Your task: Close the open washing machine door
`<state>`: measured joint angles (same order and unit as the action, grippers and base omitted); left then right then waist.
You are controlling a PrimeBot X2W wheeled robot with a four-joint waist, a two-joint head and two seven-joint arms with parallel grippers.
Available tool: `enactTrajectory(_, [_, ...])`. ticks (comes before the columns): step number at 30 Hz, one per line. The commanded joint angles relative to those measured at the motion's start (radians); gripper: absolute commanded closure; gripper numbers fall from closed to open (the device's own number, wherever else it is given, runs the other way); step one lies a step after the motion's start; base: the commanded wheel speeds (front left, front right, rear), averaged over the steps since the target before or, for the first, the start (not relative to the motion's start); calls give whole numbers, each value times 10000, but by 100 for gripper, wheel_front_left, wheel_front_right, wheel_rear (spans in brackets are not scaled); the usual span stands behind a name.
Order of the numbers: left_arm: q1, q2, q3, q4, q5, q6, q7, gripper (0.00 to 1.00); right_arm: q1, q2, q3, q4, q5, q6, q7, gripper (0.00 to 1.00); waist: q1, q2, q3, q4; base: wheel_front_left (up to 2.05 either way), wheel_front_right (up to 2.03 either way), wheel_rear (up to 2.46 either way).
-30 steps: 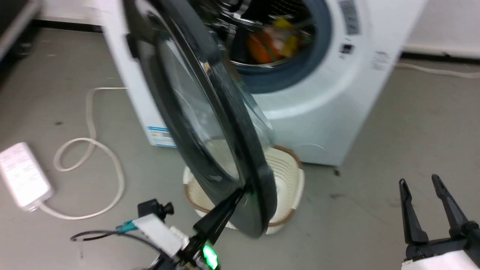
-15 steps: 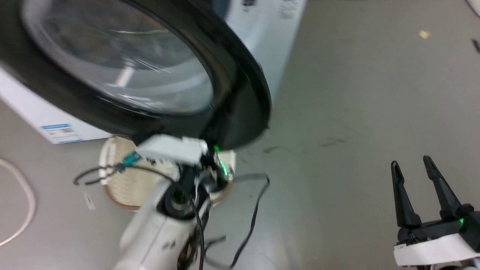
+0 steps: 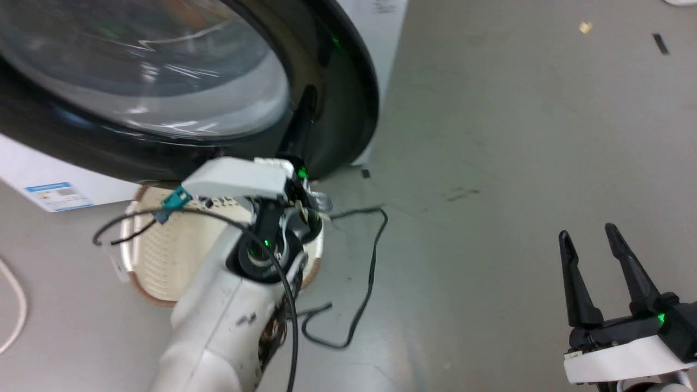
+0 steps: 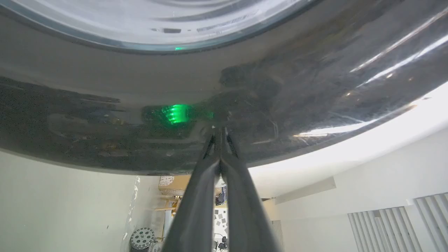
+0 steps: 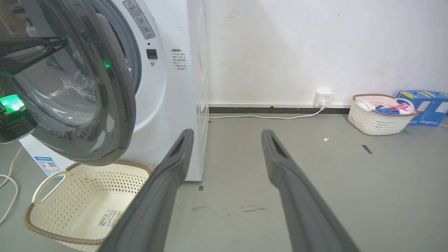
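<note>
The washing machine door [image 3: 163, 65] takes up the upper left of the head view, with a glossy black rim around bulging clear glass. In the right wrist view the door [image 5: 70, 87] stands partly open in front of the white washing machine [image 5: 164, 87], at a narrow angle to its front. My left gripper [image 3: 306, 100] is shut with nothing between its fingers. Its tips press on the outer face of the door's black rim [image 4: 105, 105], where the left gripper [image 4: 219, 128] touches it. My right gripper [image 3: 587, 231] stays open above the floor at lower right, away from the door.
A cream perforated basket [image 5: 80, 196] sits on the floor under the door. A loose black cable [image 3: 370, 256] lies beside my left arm. By the far wall stand a second basket [image 5: 381, 115] of clothes, a blue box [image 5: 423, 105] and a wall socket [image 5: 323, 96].
The head camera has turned, shifting the whole picture. The door has swung from wide open towards the machine with my left gripper against its rim. The right gripper stays open.
</note>
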<state>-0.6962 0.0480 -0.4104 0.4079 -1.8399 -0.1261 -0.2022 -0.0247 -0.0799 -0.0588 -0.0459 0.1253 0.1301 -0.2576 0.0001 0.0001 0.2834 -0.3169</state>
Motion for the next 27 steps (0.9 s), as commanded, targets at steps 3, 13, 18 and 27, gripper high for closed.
enactTrajectory(3, [828,26,-54,-558,554,-45,-1,100,90,-55,-75,-152,-71,6,-42,0,-1,-1,-603,744,0,0,0])
enactTrajectory(13, [3693,1146,-87,-2766,2843,-45,-394,0,902,-133,137,-322,-152,6,-42,0,-1,-1,-1852,2419,0,0,0])
enactTrajectory(18, [5175,2033,515,-3539,5279,-45,-583,0,1220,-77,319,-406,-198,6,-42,0,-1,-1,-2248,3132,0,0,0])
enactTrajectory(27, [6919,1843,2013,-3822,12742,882,-593,0,1536,-61,415,-432,-336,6,-42,0,-1,-1,-2561,3767,0,0,0])
